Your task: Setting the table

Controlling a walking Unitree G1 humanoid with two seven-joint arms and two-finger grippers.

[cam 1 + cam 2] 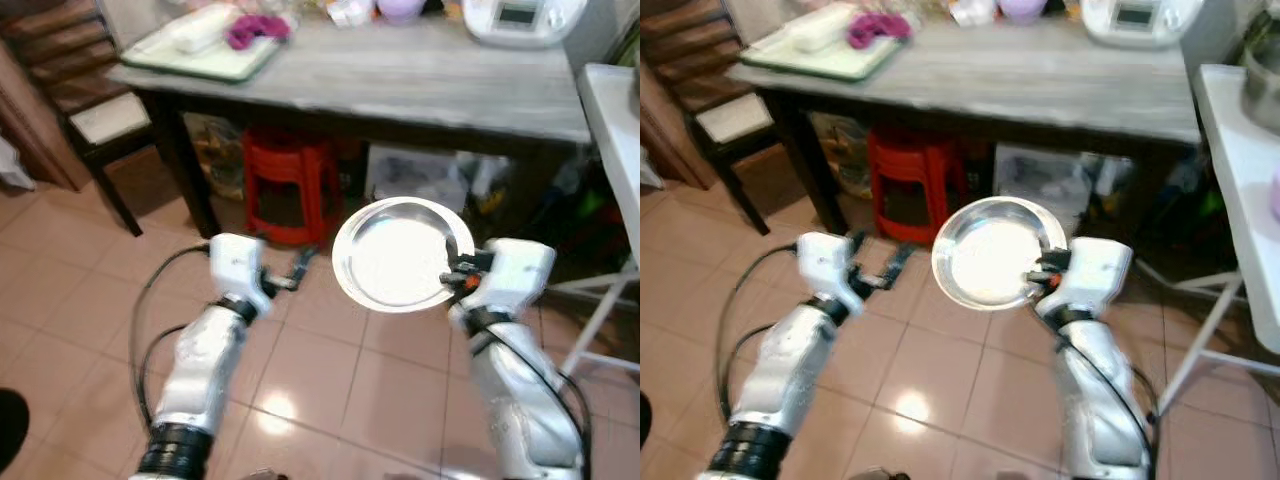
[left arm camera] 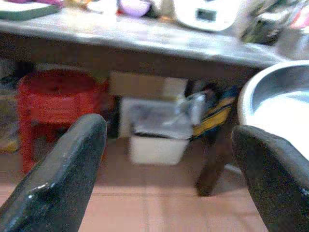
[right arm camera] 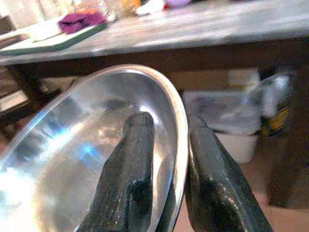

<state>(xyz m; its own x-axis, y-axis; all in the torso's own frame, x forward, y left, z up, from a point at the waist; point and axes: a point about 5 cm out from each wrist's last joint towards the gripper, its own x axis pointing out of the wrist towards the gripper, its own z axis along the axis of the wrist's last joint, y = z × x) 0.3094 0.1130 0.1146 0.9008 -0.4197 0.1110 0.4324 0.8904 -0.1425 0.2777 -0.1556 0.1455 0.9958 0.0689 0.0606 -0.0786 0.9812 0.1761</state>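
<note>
Your right pincer (image 1: 458, 275) is clamped on the rim of the round shiny metal plate (image 1: 398, 253), held short of the grey wooden desk (image 1: 420, 80). Left pincer (image 1: 300, 268) spread apart, red plastic stool (image 1: 288, 185) under the desk.

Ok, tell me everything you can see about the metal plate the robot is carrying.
The round shiny silver metal plate is shallow, with a raised rolled rim and a bright reflective inside, nothing on it. It is held in the air above the tiled floor, in front of the grey wooden table, tilted so its inside faces the head camera. The right gripper pinches its rim, one black finger inside, one behind. Nothing else touches it.
</note>
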